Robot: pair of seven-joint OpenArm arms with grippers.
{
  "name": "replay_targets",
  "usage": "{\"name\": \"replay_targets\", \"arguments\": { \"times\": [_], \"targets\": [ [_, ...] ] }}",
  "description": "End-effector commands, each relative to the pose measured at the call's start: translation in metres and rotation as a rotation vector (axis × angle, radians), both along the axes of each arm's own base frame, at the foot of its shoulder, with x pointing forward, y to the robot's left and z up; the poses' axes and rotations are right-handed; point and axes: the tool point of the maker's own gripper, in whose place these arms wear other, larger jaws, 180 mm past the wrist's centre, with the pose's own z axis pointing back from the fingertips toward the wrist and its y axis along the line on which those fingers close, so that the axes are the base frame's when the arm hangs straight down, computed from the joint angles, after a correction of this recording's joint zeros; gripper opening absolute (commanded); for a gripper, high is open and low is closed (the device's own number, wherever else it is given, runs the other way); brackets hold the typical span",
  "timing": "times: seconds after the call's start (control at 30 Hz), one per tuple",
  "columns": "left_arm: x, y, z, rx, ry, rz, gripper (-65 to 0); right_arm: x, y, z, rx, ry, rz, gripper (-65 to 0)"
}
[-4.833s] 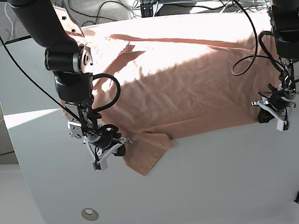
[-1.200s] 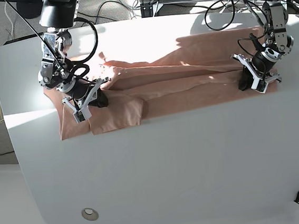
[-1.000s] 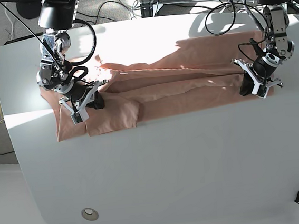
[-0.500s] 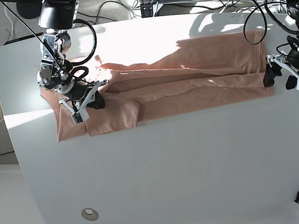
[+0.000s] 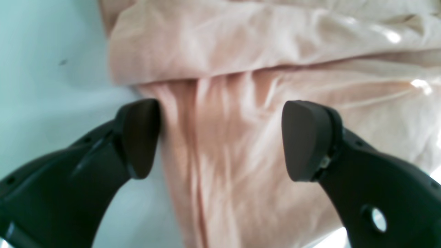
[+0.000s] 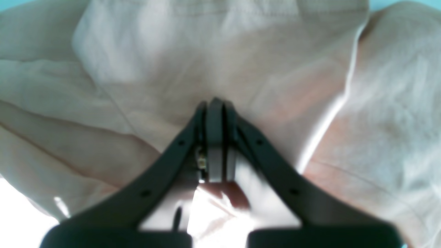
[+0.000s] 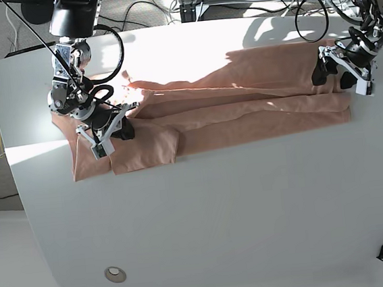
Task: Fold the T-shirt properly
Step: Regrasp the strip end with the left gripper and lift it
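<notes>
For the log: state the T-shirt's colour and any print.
T-shirt: plain salmon pink, no print visible; clearest in the base view.

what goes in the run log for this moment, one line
shirt: folded into a long band on table | left tool: open, above shirt end | right tool: shut on shirt

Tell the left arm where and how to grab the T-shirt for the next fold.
Probably the T-shirt's near corner by the open left end effector: come down from above and pinch the doubled edge, since the cloth lies flat there and the table blocks sliding under.
</notes>
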Motion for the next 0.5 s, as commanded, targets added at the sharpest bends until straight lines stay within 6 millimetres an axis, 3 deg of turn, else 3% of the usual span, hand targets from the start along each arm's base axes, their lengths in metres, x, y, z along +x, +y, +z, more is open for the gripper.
{"name": "replay_targets", "arguments": {
  "times": [0.0,0.17,0.23,0.47],
  "targets": [
    [-0.001,0.004,-0.003,0.000,0.016,0.003,-12.9,-0.003,-0.006,-0.004,-0.045,0.028,0.010,-65.0],
    [0.018,-0.023,-0.004,-0.031,0.000,-0.057,-13.1,-0.005,-0.006,-0.005,-0.045,0.032,0.011,-65.0],
    [0.027,-0.027,0.001,-0.034,-0.020,-0.066,-17.0,-0.005,-0.006,-0.006,-0.045,0.034,0.011,-65.0],
    [0.046,-0.037,0.013,-0.038,-0.063,-0.094,-57.7,-0.008,-0.006,-0.008,-0.045,0.040,0.010,-65.0]
  ]
}}
